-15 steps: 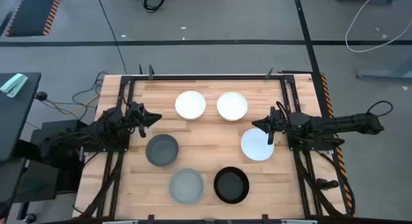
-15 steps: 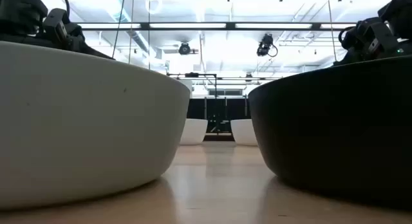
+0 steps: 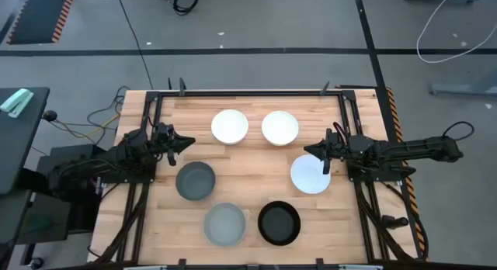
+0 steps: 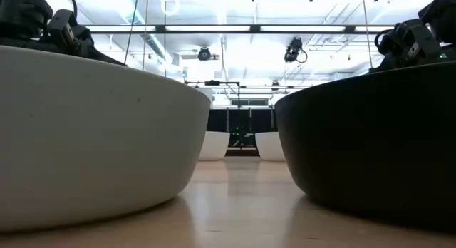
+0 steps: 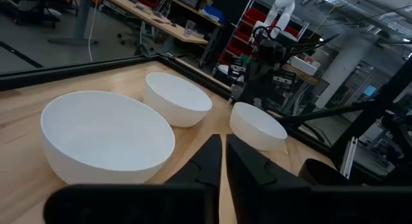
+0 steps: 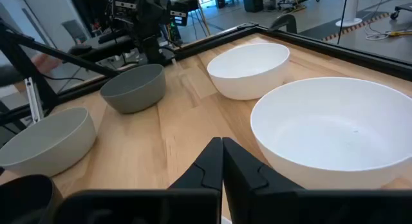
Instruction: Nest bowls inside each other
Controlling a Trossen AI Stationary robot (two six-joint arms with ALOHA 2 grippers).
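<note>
Six bowls stand upright on their bases on the wooden table. In the high view two white bowls [image 3: 230, 126] [image 3: 279, 127] sit toward the far edge and a third white bowl [image 3: 311, 174] sits at the right. A dark grey bowl [image 3: 195, 181] stands left of centre. A light grey-green bowl [image 3: 224, 223] and a black bowl [image 3: 279, 223] stand near the near edge. My left gripper [image 3: 189, 140] [image 5: 223, 154] is shut, left of the far-left white bowl [image 5: 106, 137]. My right gripper [image 3: 307, 150] [image 6: 222, 156] is shut, by the far rim of the right white bowl, facing the far-right white bowl [image 6: 335, 130].
A black metal frame [image 3: 248, 92] borders the table on its far, left and right sides. The low view is filled by the grey-green bowl [image 4: 85, 134] and the black bowl [image 4: 370, 141], with bare wood [image 4: 235, 198] between them. Bare wood [image 3: 248, 173] lies at the table's centre.
</note>
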